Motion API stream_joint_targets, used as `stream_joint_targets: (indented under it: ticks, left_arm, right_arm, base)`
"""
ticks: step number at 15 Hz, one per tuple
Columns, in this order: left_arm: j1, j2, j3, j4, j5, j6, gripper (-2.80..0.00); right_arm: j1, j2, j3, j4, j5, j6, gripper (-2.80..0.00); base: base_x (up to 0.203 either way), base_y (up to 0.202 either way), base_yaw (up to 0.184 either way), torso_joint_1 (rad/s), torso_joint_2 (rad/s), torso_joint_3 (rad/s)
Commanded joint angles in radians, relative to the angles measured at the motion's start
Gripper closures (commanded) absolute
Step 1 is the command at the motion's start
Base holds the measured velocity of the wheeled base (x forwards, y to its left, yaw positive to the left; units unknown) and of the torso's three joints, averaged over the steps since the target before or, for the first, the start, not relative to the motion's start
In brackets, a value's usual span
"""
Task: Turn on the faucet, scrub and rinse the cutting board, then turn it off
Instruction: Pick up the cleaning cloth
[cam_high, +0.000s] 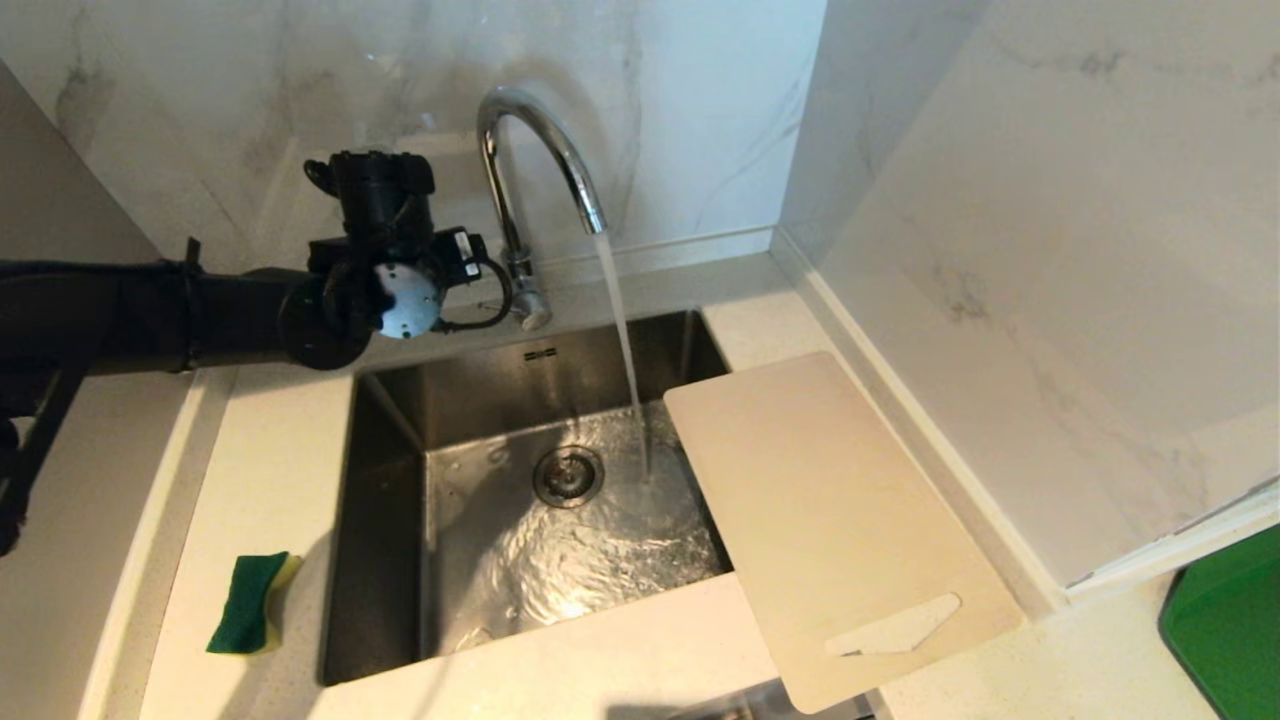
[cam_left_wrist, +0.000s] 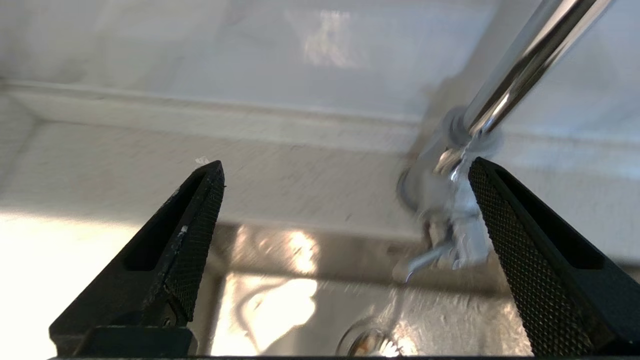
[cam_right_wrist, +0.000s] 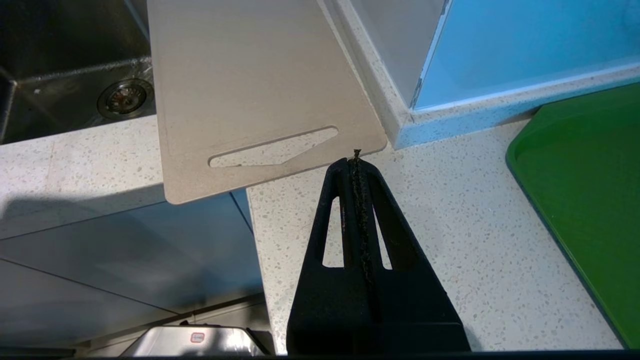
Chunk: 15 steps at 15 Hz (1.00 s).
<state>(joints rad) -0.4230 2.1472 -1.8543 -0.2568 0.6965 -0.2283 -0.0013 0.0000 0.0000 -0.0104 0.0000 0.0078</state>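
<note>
Looking from head: water pours from the chrome gooseneck faucet (cam_high: 530, 180) into the sink (cam_high: 400, 400); pale beige cutting board (cam_high: 830, 520) bridges its right rim.
Left wrist: left gripper (cam_left_wrist: 345, 200) fingers spread, empty, beside the faucet base.
Right wrist: right gripper (cam_right_wrist: 356, 156) clenched, empty, near the board's handle cutout.

Right end effector (cam_right_wrist: 356, 156): black, fingers pressed together, holding nothing, poised over the speckled worktop (cam_right_wrist: 450, 240) just beside the cutting board's near corner.
Cutting board (cam_right_wrist: 250, 75): pale beige, flat, handle cutout toward the end effector; one part covers the sink (cam_right_wrist: 65, 60), the handle end overhangs the worktop's front edge.
Sink: steel, round drain (cam_right_wrist: 124, 97) visible.
Green tray (cam_right_wrist: 590, 200): on the worktop, well apart from the board.
</note>
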Motion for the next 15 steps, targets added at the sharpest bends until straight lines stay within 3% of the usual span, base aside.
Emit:
stream_joint_targets:
  ticks: [1, 2, 5, 8, 11, 15]
  left_arm:
    - [0.013, -0.120, 0.083, 0.054, -0.016, -0.002, -2.80]
    - [0.027, -0.148, 0.116, 0.069, -0.039, -0.002, 0.00]
    - [0.058, -0.225, 0.197, 0.132, -0.109, -0.003, 0.00]
    - [0.091, -0.323, 0.276, 0.293, -0.243, -0.008, 0.00]
    - [0.095, -0.392, 0.389, 0.383, -0.276, -0.013, 0.00]
    - [0.130, -0.487, 0.600, 0.466, -0.368, -0.015, 0.00]
  right_arm:
    - [0.000, 0.000, 0.000, 0.000, 0.000, 0.000, 0.00]
    - [0.000, 0.000, 0.000, 0.000, 0.000, 0.000, 0.00]
    - [0.001, 0.000, 0.002, 0.000, 0.000, 0.000, 0.00]
    - [0.001, 0.000, 0.001, 0.000, 0.000, 0.000, 0.00]
    - [0.001, 0.000, 0.000, 0.000, 0.000, 0.000, 0.00]
    - [0.001, 0.000, 0.000, 0.000, 0.000, 0.000, 0.00]
  base:
    - [0.000, 0.000, 0.000, 0.000, 0.00, 0.000]
    - [0.000, 0.000, 0.000, 0.000, 0.00, 0.000]
    - [0.000, 0.000, 0.000, 0.000, 0.00, 0.000]
    - [0.000, 0.000, 0.000, 0.000, 0.00, 0.000]
    - [0.000, 0.000, 0.000, 0.000, 0.00, 0.000]
    - [0.000, 0.000, 0.000, 0.000, 0.00, 0.000]
